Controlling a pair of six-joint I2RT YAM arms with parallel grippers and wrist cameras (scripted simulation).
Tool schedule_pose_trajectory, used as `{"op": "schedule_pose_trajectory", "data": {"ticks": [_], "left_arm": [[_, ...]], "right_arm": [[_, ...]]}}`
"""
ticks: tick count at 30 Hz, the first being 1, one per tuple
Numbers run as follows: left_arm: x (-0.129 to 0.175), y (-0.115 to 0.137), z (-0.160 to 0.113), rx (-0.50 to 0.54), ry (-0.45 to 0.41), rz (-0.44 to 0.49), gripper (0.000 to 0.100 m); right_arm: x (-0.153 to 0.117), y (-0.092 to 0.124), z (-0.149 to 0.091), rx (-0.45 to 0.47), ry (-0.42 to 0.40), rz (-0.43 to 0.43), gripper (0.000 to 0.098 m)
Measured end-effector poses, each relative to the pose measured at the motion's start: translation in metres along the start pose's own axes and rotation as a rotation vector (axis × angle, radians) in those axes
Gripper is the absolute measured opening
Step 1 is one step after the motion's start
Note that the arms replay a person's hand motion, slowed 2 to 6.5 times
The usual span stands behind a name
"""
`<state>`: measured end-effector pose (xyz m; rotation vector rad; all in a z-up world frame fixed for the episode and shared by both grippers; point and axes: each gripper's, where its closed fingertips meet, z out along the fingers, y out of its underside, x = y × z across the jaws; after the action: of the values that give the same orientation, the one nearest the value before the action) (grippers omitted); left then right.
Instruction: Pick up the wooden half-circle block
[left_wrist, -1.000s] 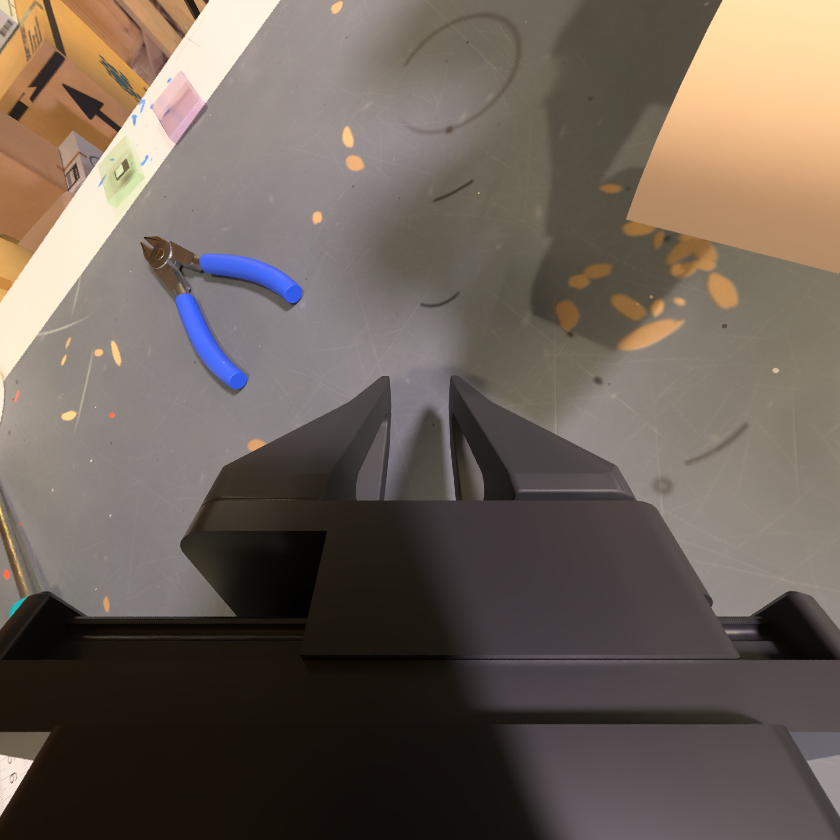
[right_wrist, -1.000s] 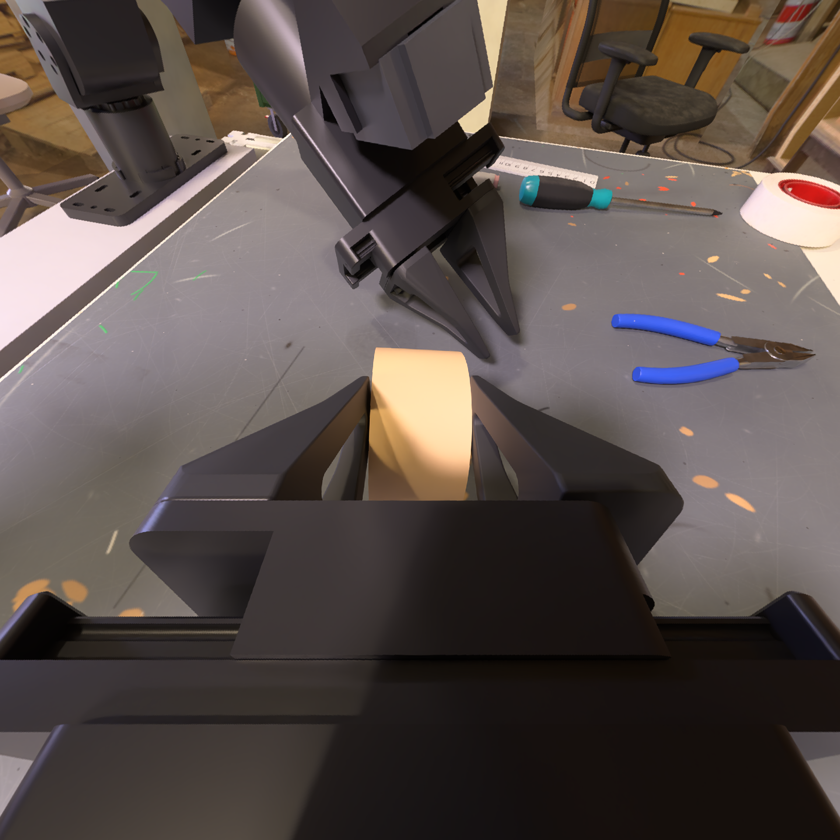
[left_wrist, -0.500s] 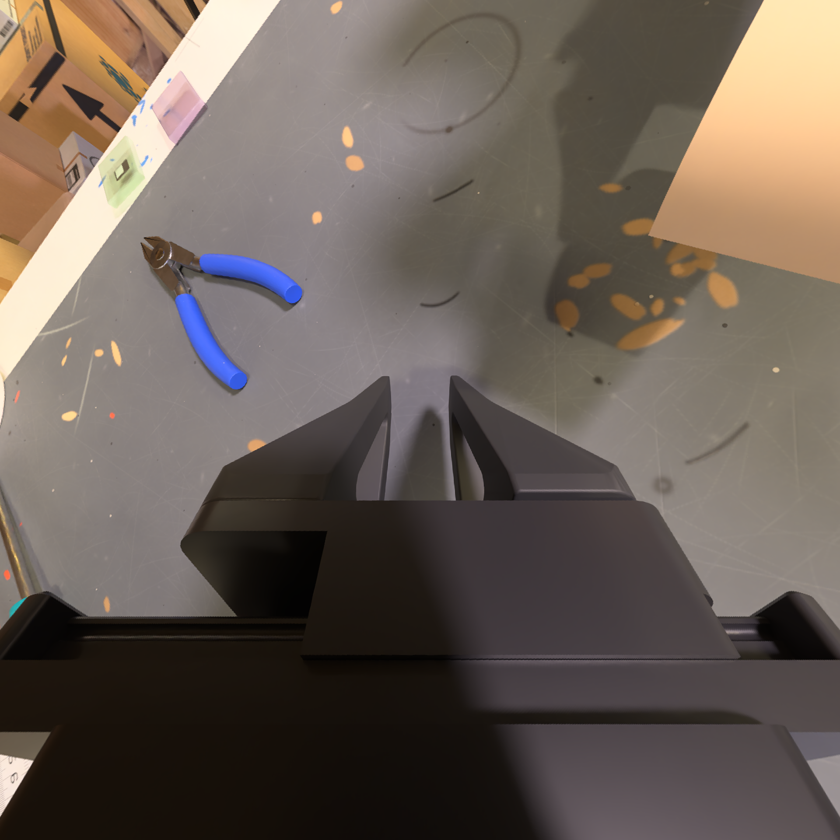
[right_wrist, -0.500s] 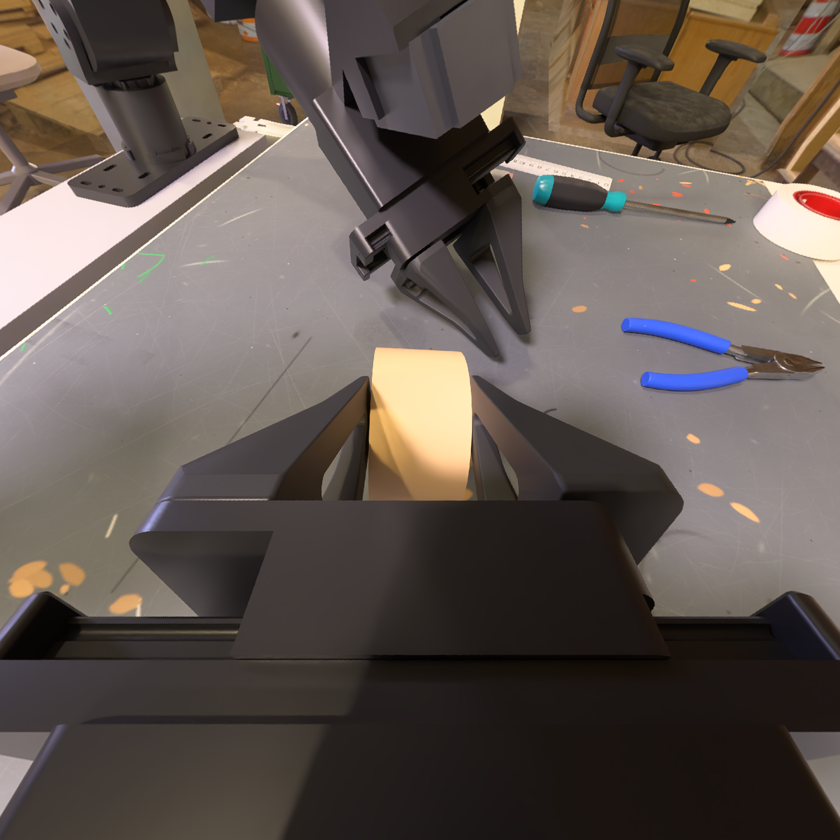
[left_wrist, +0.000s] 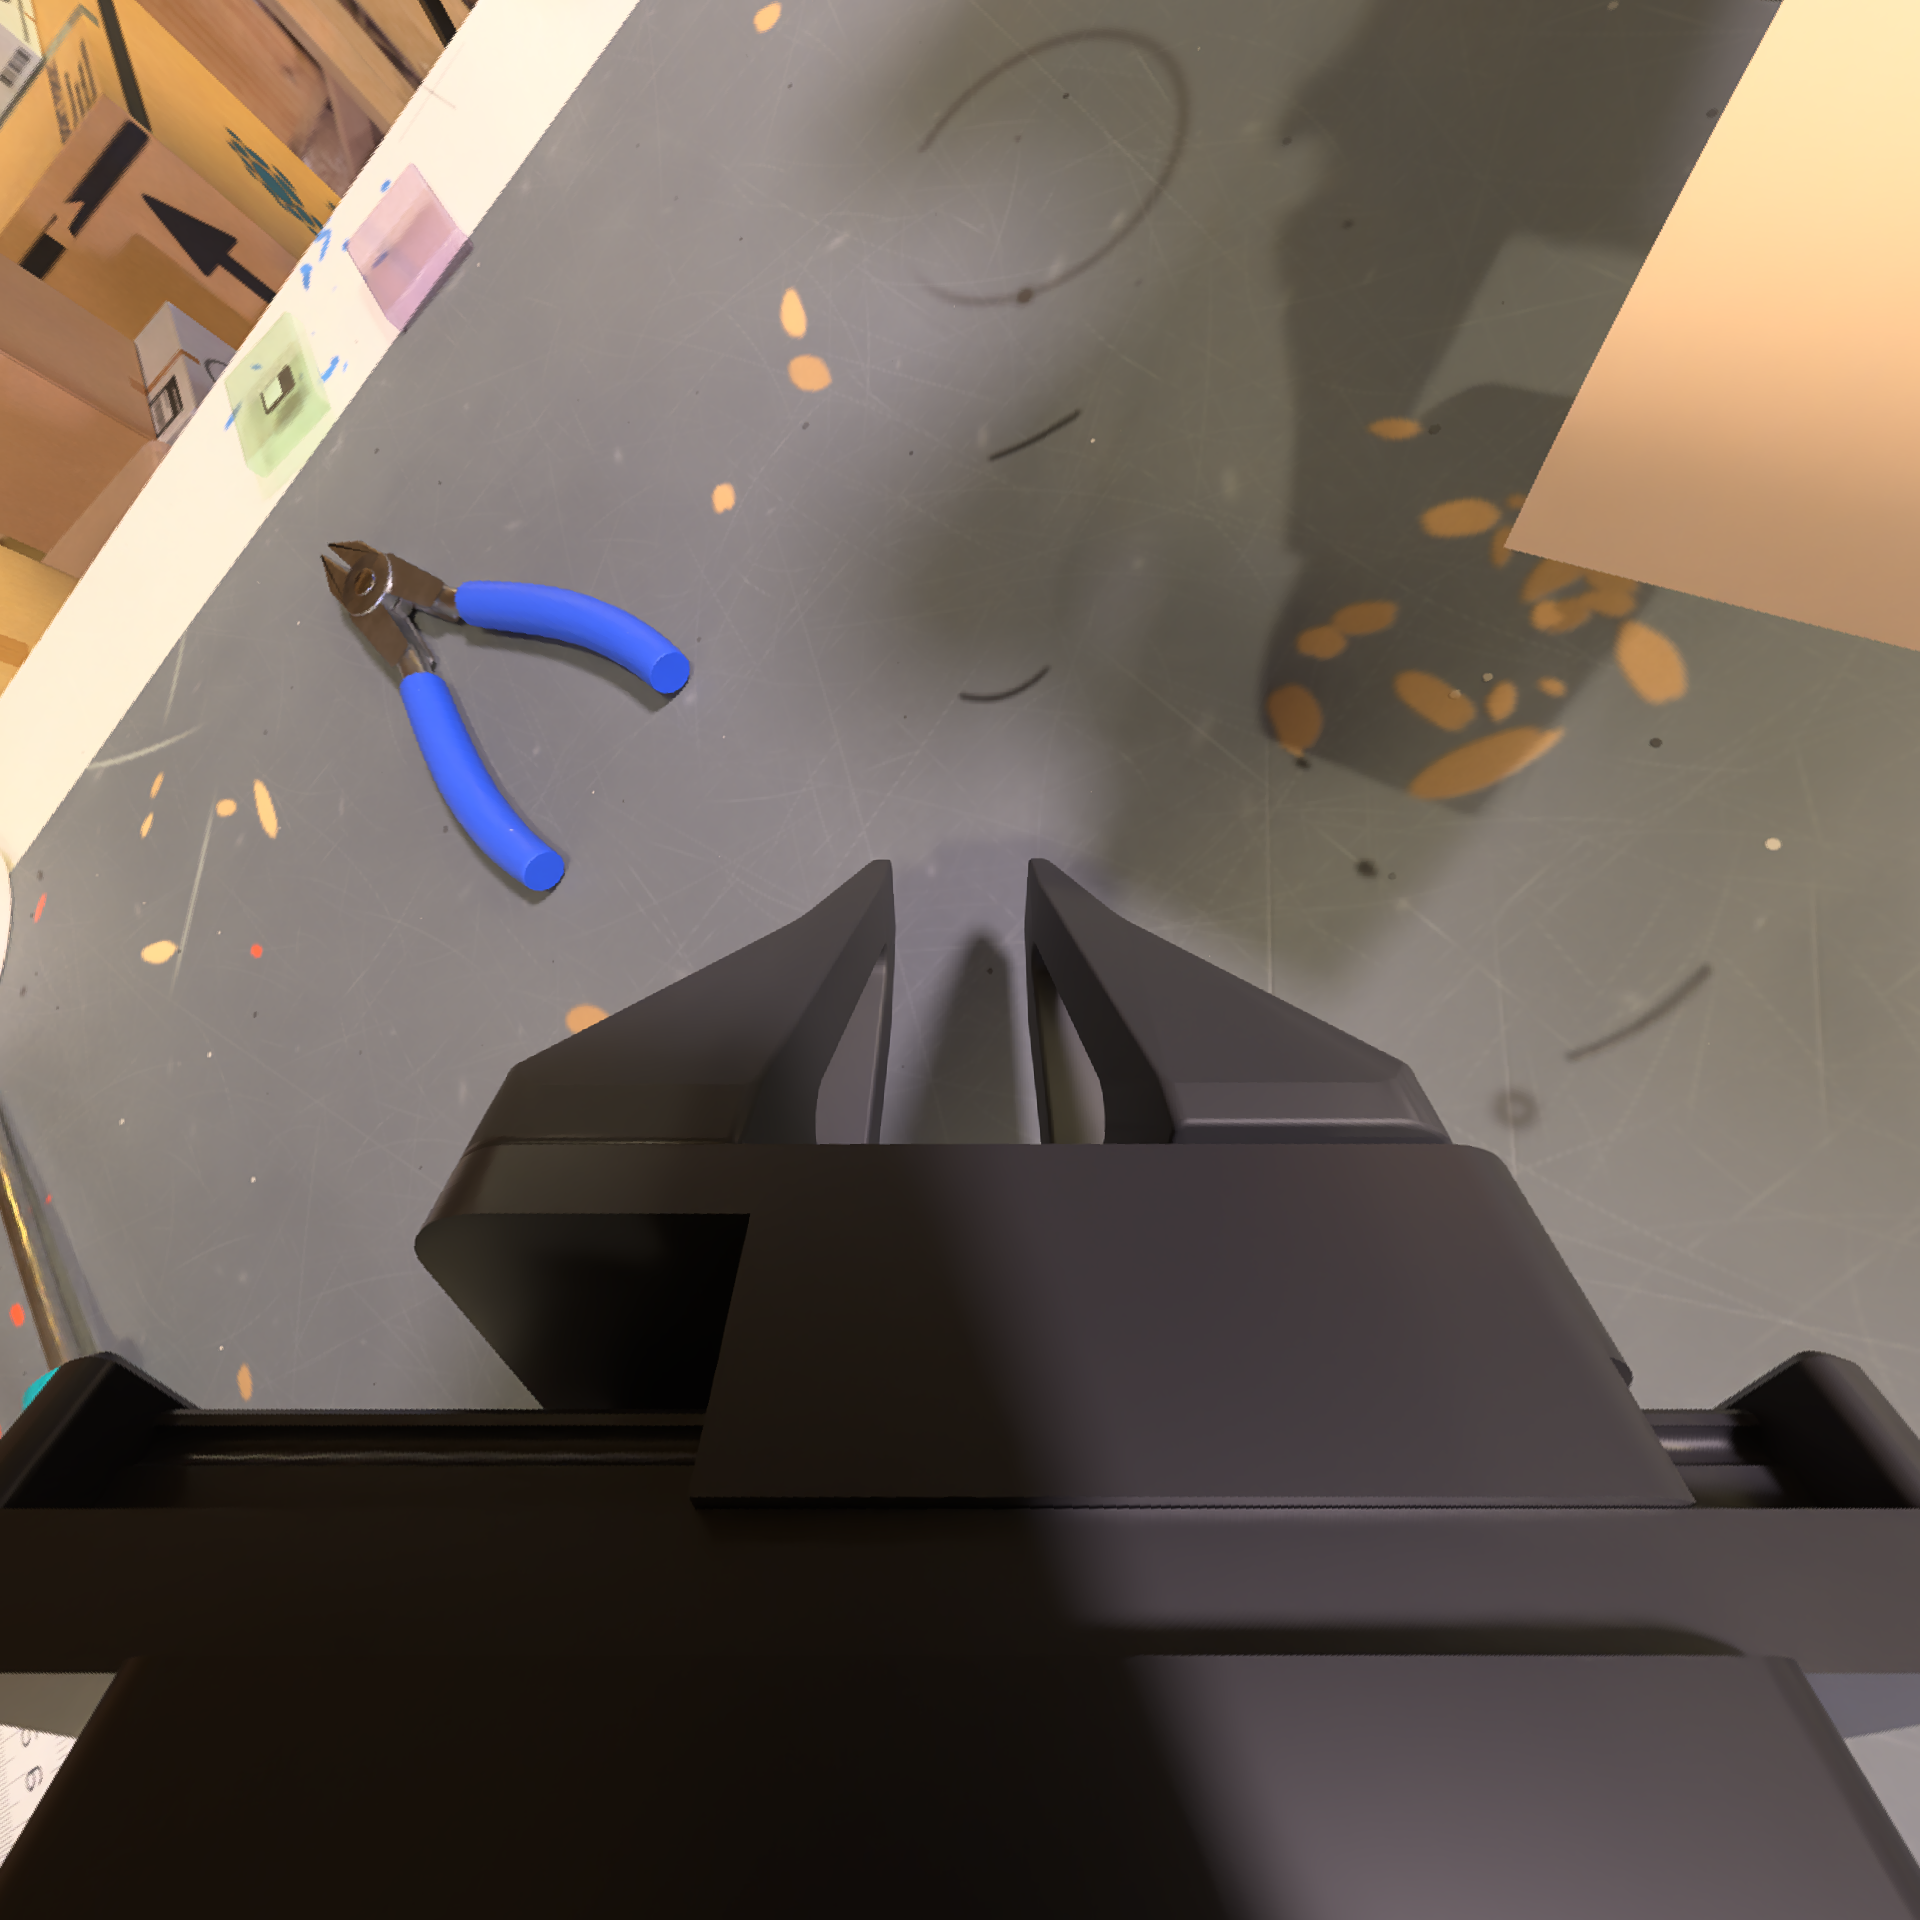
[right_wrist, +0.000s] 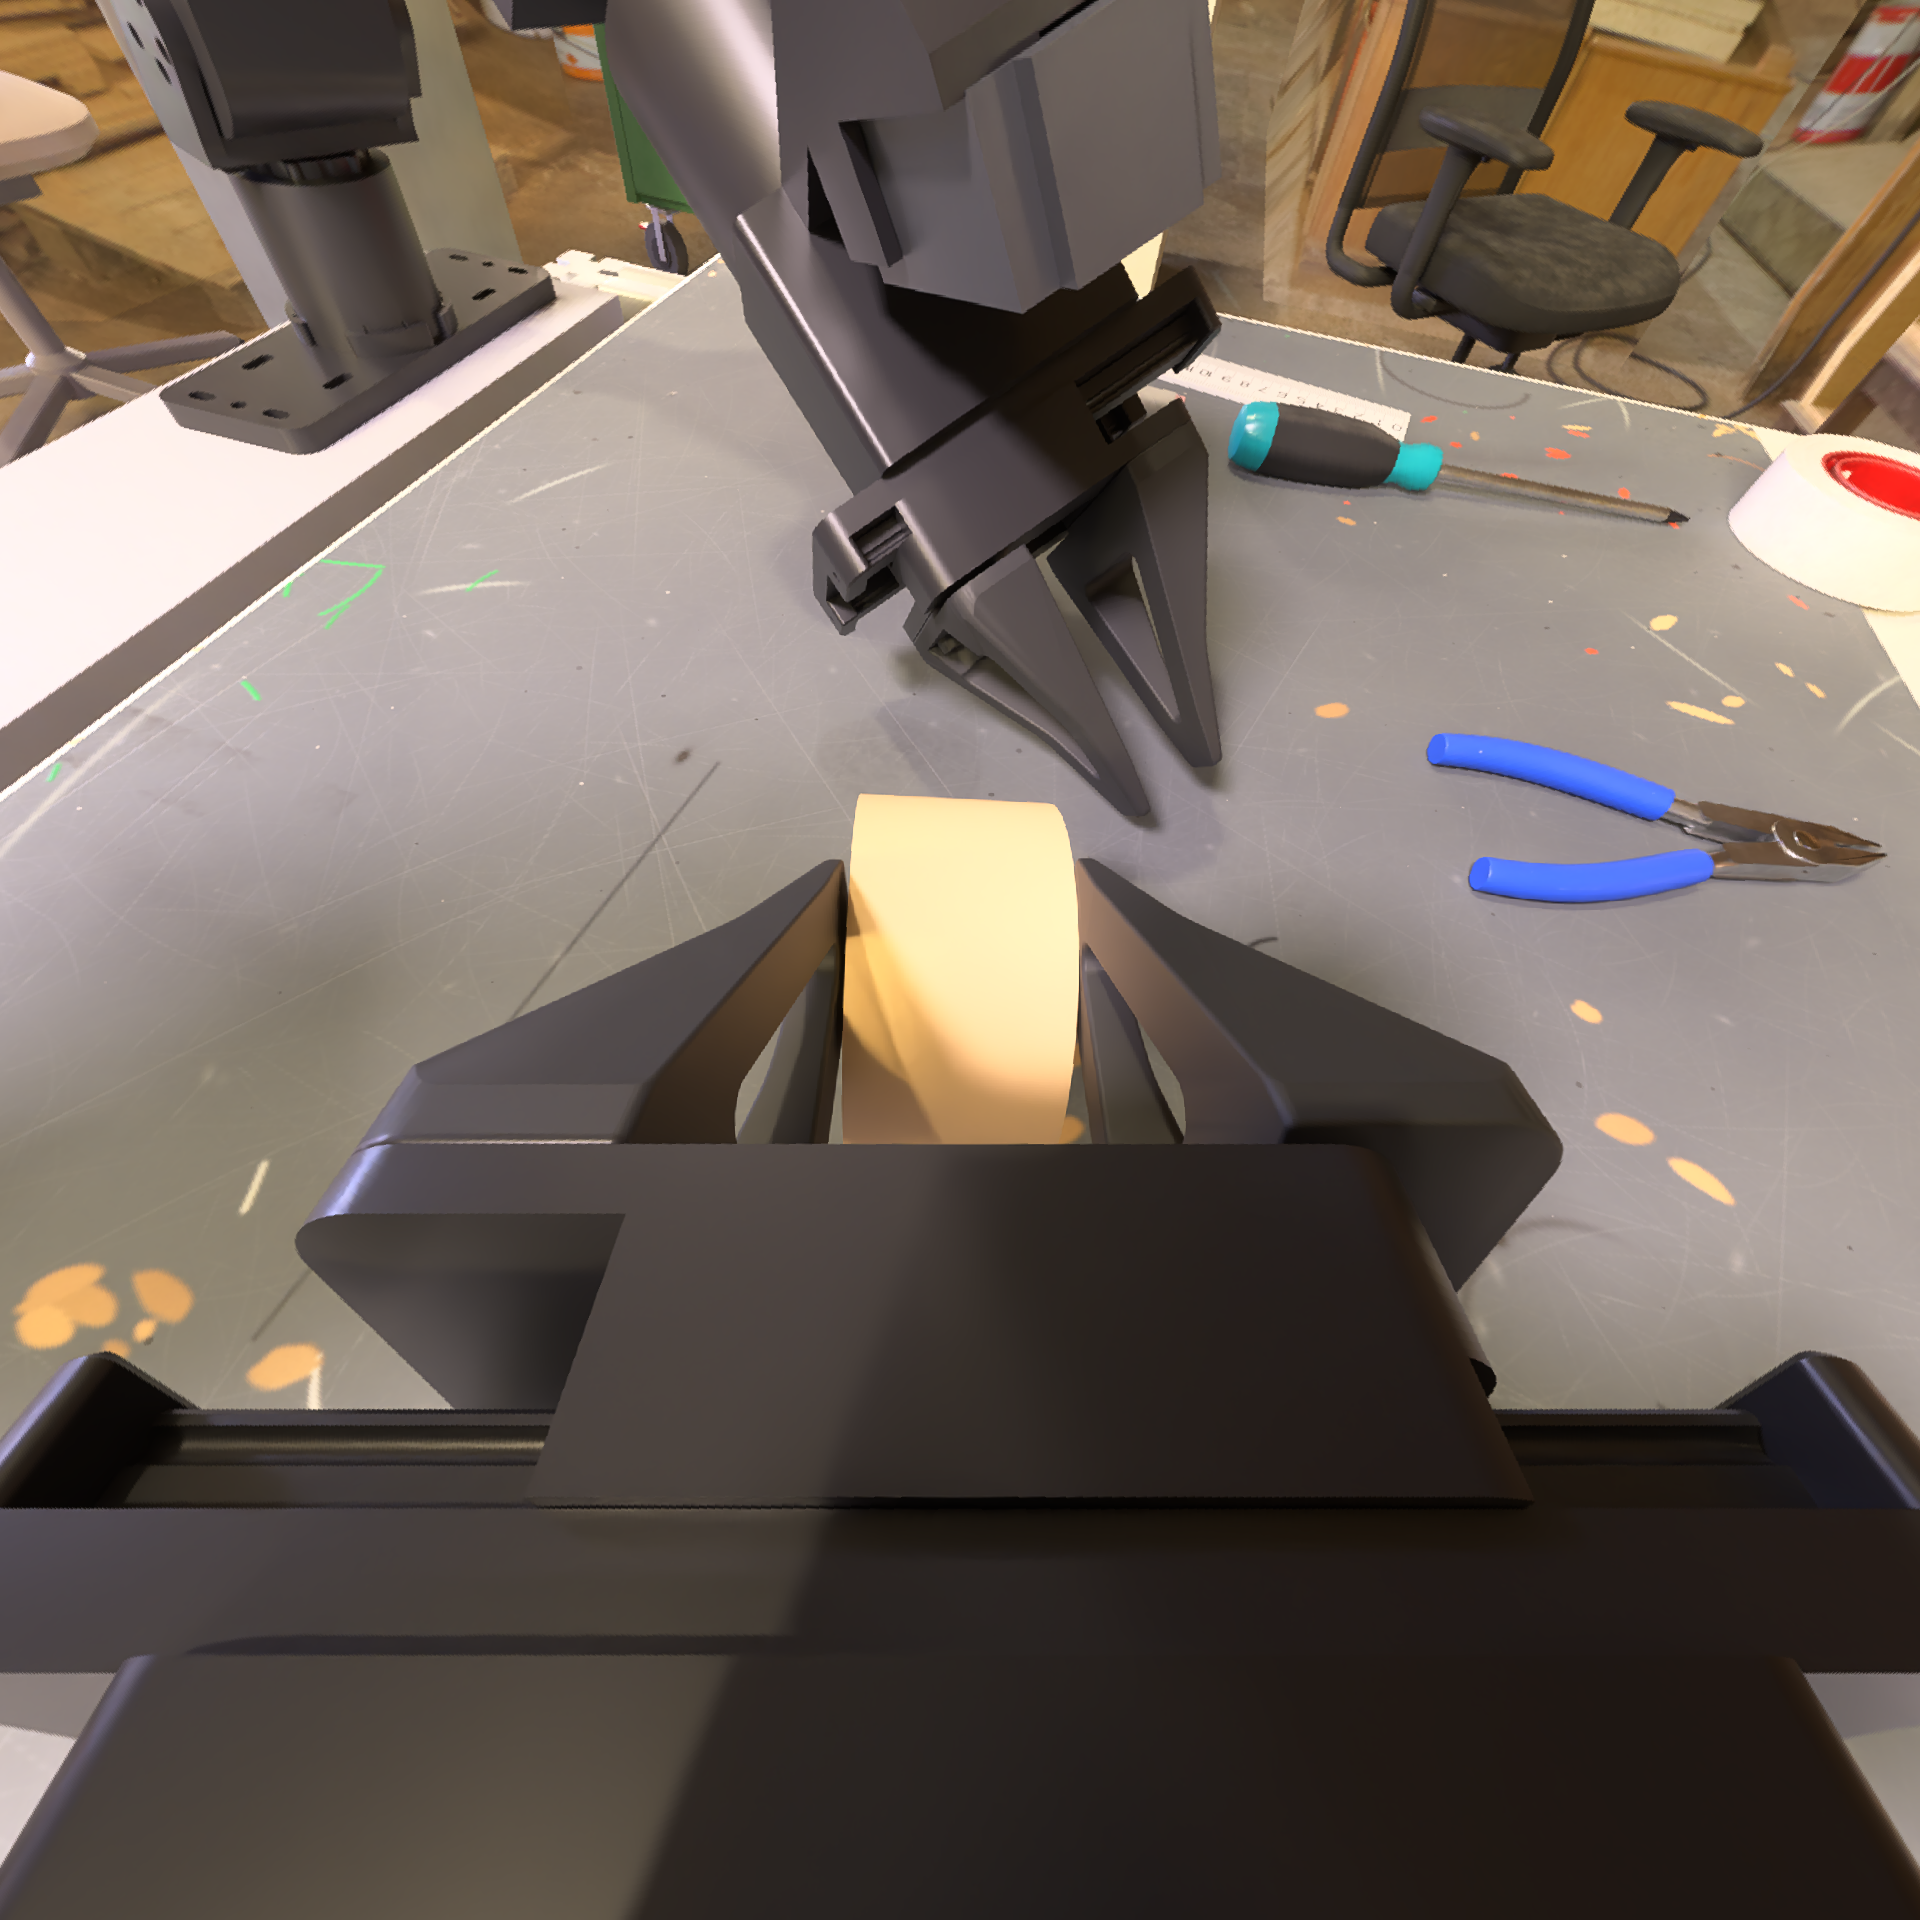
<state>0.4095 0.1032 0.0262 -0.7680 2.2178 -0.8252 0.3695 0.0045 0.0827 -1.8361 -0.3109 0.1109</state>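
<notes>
The wooden half-circle block (right_wrist: 961, 966) is pale tan, and its curved face points towards the right wrist camera. My right gripper (right_wrist: 961, 868) is shut on it, one finger on each flat side, and holds it above the grey table (right_wrist: 416, 831). In the left wrist view the block (left_wrist: 1766, 343) fills the upper right corner, with its shadow on the table below it. My left gripper (left_wrist: 959, 868) is empty, its fingers nearly together, just above the table. It also shows in the right wrist view (right_wrist: 1169, 784), just beyond the block.
Blue-handled pliers (right_wrist: 1631, 821) lie right of the block and also show in the left wrist view (left_wrist: 488, 686). A teal-and-black screwdriver (right_wrist: 1382, 457) and a white tape roll (right_wrist: 1829, 520) lie at the far right. The left arm's base (right_wrist: 332, 312) stands at the far left.
My right gripper has moved sideways with the block. In the left wrist view the block has slid right and slightly down. The left gripper has not moved.
</notes>
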Motion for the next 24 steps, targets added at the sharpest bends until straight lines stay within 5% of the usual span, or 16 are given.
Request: {"op": "schedule_pose_trajectory", "data": {"ticks": [24], "left_arm": [[0.0002,0.0000,0.0000,0.000,0.000,0.005,0.021]], "right_arm": [[-0.0008,-0.0002,-0.0013,-0.012,0.034,0.018,0.0361]]}}
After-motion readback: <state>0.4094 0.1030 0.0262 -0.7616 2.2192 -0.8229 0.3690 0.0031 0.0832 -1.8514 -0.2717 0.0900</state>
